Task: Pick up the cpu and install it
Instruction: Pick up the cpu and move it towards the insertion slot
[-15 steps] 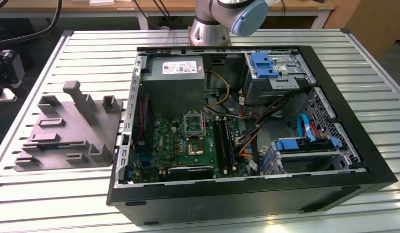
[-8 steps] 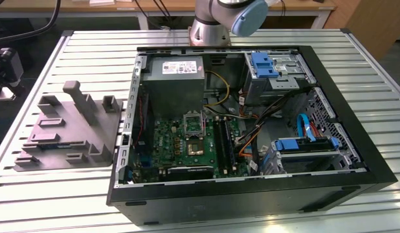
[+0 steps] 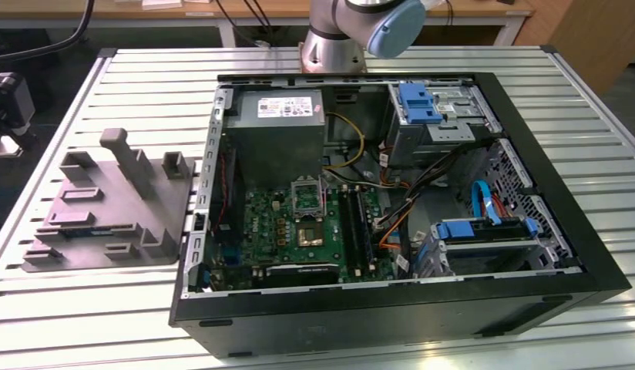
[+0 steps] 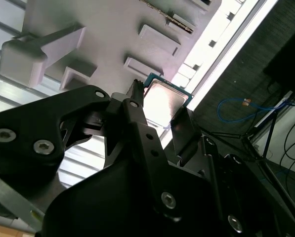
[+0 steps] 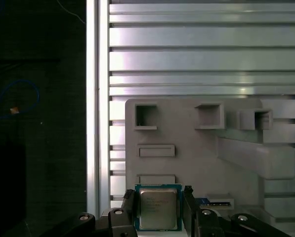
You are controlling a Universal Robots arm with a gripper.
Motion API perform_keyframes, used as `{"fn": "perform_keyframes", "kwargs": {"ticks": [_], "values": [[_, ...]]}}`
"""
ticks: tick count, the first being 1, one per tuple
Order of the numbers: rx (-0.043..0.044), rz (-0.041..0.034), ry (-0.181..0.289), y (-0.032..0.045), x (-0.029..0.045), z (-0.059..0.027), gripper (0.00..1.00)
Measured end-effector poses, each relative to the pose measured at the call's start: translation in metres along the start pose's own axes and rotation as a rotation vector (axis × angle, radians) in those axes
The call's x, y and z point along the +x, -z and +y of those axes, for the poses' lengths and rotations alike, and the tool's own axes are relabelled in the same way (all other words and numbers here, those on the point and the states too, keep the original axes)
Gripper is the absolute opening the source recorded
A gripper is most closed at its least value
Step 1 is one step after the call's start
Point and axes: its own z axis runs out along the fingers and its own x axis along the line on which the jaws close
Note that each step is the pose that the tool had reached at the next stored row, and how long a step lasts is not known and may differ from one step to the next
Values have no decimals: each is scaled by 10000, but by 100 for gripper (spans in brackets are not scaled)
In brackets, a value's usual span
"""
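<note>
The cpu [image 5: 158, 208], a small square chip with a pale metal top and a green-blue rim, sits between my two black fingers in both wrist views. My gripper [image 5: 159, 197] is shut on its two opposite edges, and the same grip shows in the second wrist view [image 4: 160, 101] around the cpu [image 4: 166, 98]. Behind the chip lies the grey moulded tray [image 5: 187, 128]. In the exterior view the tray [image 3: 102, 204] lies on the slatted table at the exterior view's left. The black socket [image 3: 309, 234] on the green motherboard lies inside the open computer case, its metal frame [image 3: 307, 196] flipped up.
The open black case [image 3: 400, 223] holds a power supply [image 3: 281, 131], drive bays with blue parts [image 3: 421, 104], memory slots and loose cables [image 3: 400, 200]. The arm's base [image 3: 344, 31] stands behind the case. A table edge and dark floor [image 5: 38, 123] lie beside the tray.
</note>
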Motion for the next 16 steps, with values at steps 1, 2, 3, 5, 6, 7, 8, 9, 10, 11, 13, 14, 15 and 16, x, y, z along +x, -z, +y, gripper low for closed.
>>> {"fn": "perform_keyframes", "kwargs": {"ticks": [1,2,3,5,6,7,8,9,10,11,13,14,15,16], "values": [[1,0,0,5,0,0,47],[0,0,0,10,0,0,47],[0,0,0,15,0,0,47],[1,0,0,24,0,1,47],[1,0,0,29,0,1,47],[1,0,0,33,0,1,47],[1,-1,0,37,0,1,47],[2,0,0,41,0,1,47],[2,0,0,46,0,1,47],[2,0,0,51,0,2,47],[2,-1,0,58,0,2,47],[2,0,0,63,0,2,47],[3,0,0,67,0,2,47],[3,1,0,72,0,2,47]]}}
